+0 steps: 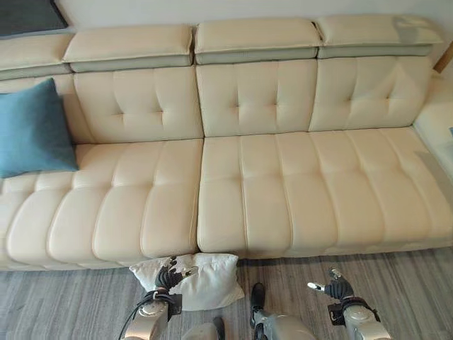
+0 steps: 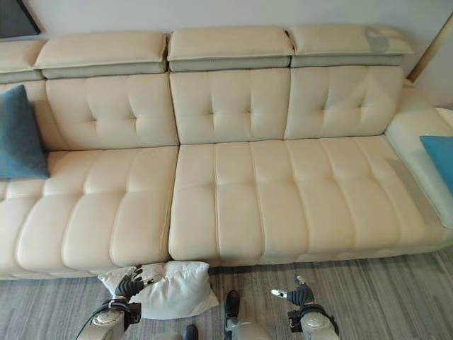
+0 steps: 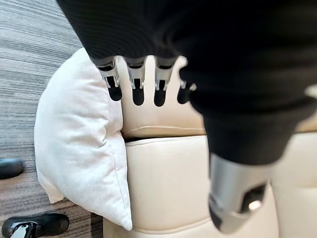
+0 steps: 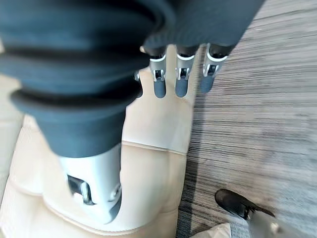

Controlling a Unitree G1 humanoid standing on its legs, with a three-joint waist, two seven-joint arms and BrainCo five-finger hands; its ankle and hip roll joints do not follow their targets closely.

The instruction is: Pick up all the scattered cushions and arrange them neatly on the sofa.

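A white cushion (image 1: 209, 280) lies on the grey floor against the front of the cream sofa (image 1: 283, 191), below the seam between two seats. My left hand (image 1: 168, 275) hovers open over the cushion's left part; in its wrist view the straight fingers (image 3: 137, 82) point past the white cushion (image 3: 79, 148) at the sofa front, holding nothing. My right hand (image 1: 333, 285) hangs open over bare floor further right, its fingers (image 4: 181, 74) straight. A blue cushion (image 1: 32, 127) leans upright against the sofa's left backrest. Another blue cushion (image 2: 440, 159) lies on the sofa's right-hand wing.
The sofa's middle and right seats (image 2: 283, 198) are bare. A dark panel (image 1: 28, 14) sits behind the sofa at the far left, and a wooden edge (image 1: 444, 57) shows at the far right. Grey plank floor (image 1: 71, 304) runs along the sofa front.
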